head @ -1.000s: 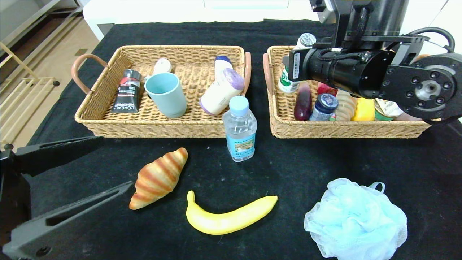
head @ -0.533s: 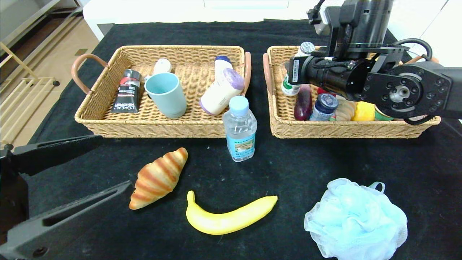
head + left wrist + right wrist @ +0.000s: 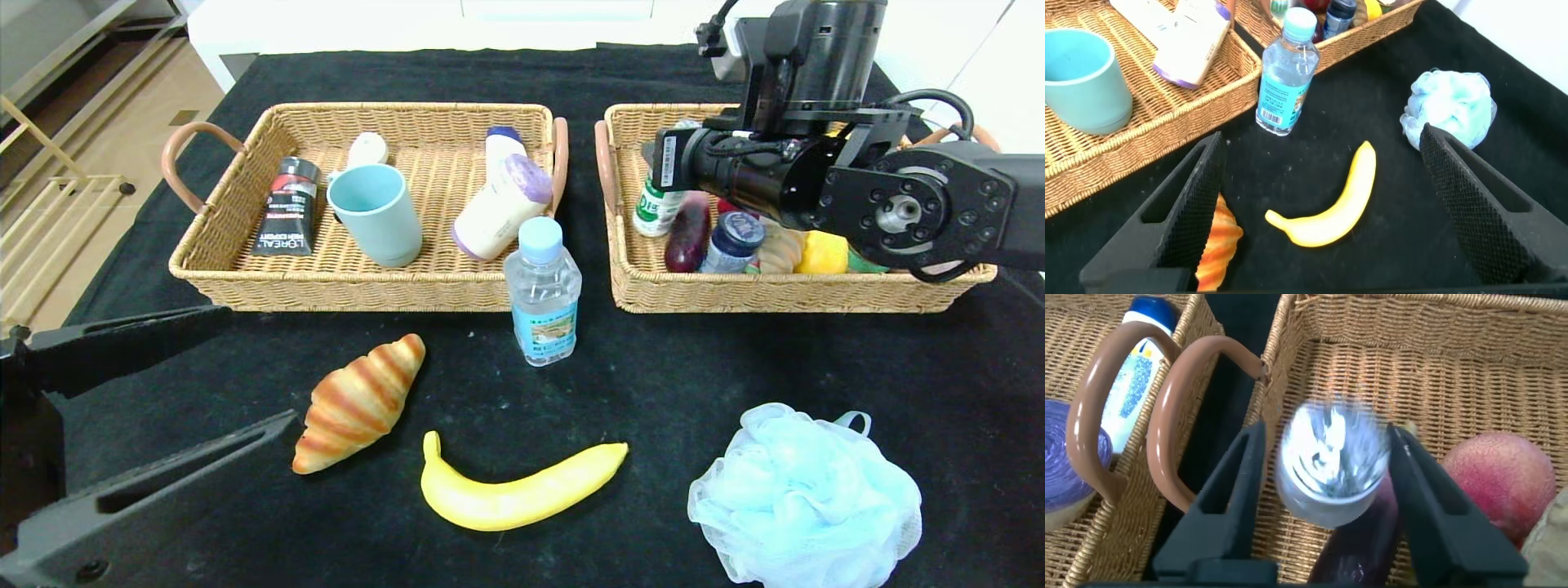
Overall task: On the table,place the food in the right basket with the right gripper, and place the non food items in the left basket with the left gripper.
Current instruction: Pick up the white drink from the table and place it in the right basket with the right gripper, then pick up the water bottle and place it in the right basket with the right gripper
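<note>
The left gripper hung wide apart over the black table's near-left corner, holding nothing. Right of it lay a striped golden croissant and a curved yellow banana, with open cloth between them. In the right wicker basket, at its left end, the right gripper straddled a white silver-capped bottle; whether the fingers pressed it I could not tell, and the arm hid much of the basket's contents.

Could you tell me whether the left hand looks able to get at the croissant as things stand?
Probably yes: the left hand is open low over the table, the croissant lies just beside its fingertips, and nothing stands between them.
</note>
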